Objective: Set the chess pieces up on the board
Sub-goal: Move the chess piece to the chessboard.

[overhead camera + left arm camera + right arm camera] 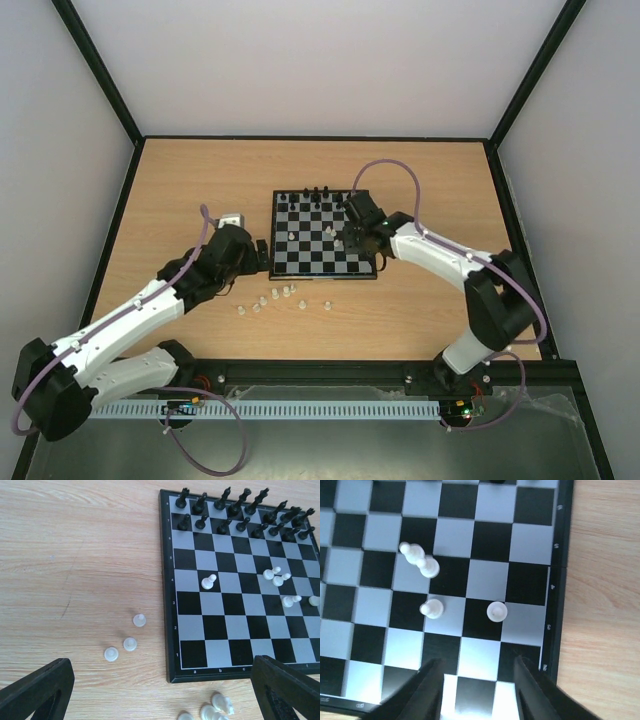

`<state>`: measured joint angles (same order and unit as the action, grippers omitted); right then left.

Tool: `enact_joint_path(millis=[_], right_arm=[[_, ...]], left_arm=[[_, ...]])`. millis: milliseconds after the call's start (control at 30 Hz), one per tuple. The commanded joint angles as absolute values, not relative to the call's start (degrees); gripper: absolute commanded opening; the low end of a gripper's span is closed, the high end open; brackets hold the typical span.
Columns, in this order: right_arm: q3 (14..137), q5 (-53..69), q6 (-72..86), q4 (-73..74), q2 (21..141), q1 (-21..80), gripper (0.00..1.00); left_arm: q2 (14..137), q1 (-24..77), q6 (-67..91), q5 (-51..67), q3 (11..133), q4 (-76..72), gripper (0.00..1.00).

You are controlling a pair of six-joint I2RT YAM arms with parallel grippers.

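Pale wooden tabletop (180, 190) inside a white-walled booth; chessboard (215, 627) at its centre; black chess figures (235, 510) ranked along the rows farthest from both pincers.

Right pincer (477, 664): fingers apart, nothing between them, hovering over the board's near rows; upright white pawn (496, 611) just ahead of the gap, toward the board-edge finger, axis vertical; second pawn (432, 608) ahead on the other side; two upright white pawns (420, 561) farther ahead, close together on a diagonal.

Left pincer (162, 665): fingers spread wide, empty, at the board's corner; loose white pieces (130, 643) on the table just ahead; further white pieces (215, 711) between its fingers; left arm nearer these.

Judgement: right arm is best placed for the pawn just ahead of its gap.
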<state>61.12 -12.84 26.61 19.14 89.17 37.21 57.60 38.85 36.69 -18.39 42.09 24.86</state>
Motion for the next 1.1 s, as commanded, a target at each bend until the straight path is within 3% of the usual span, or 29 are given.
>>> enact_joint_path(millis=[0,100,333,633,933,1067], right_arm=[[63.56,-11.7,26.54,20.25,95.84,35.64,0.32],[63.99,-11.48,26.46,19.77,98.63,34.74,0.28],[64.37,-13.47,26.59,18.98,99.28,34.71,0.29],[67.57,-14.8,26.43,18.99,102.81,34.67,0.36],[69.0,-16.24,26.46,19.33,104.93,34.2,0.3],[69.12,-16.53,26.54,19.23,105.27,33.86,0.22]], left_arm=[[59.09,37.7,37.22,-17.9,39.77,21.18,0.99],[61.04,37.15,36.75,-16.85,39.56,20.14,0.99],[61.85,36.77,36.27,-16.86,38.93,19.77,0.99],[62.74,35.88,34.6,-17.11,39.96,20.18,1.0],[62.44,35.52,34.34,-16.37,39.87,20.25,0.99],[61.97,35.51,34.47,-16.44,39.53,20.18,1.0]])
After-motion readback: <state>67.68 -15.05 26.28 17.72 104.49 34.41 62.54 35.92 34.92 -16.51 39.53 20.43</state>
